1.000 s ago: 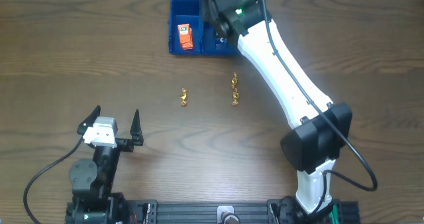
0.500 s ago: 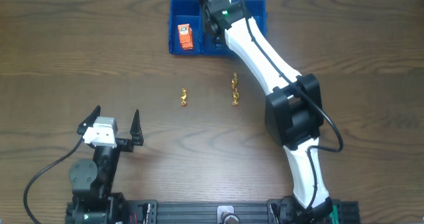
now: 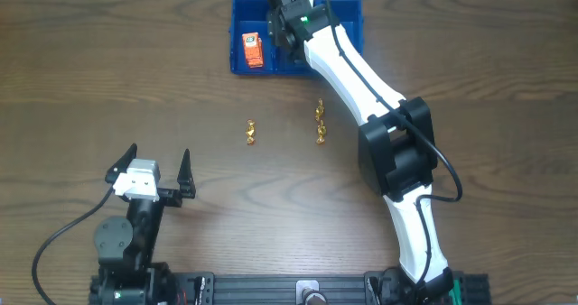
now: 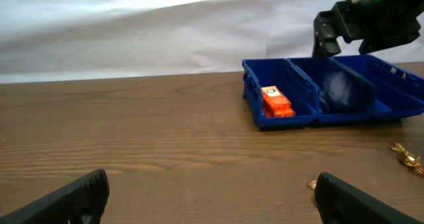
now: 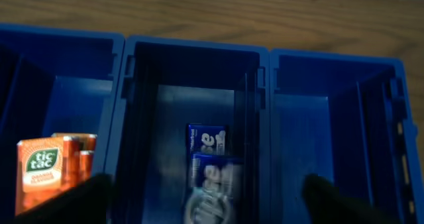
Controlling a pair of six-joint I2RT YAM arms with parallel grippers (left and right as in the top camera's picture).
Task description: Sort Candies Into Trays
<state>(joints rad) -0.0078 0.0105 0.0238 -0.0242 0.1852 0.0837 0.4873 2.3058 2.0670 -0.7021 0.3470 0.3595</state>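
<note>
Lowered over the blue tray (image 5: 126, 85), table's far edge.
Right gripper (image 5: 209, 197) released above blue packs (image 5: 207, 141), middle compartment; orange box (image 3: 254, 50) next compartment; gold candies (image 3: 251, 132) mid-table; left gripper (image 3: 159, 152) spread, near edge.

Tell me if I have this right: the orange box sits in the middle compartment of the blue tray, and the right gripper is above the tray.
Not quite. The orange box sits in the end compartment of the blue tray, at the left in the top view; the middle one holds blue packs. The right gripper is above the tray.
</note>
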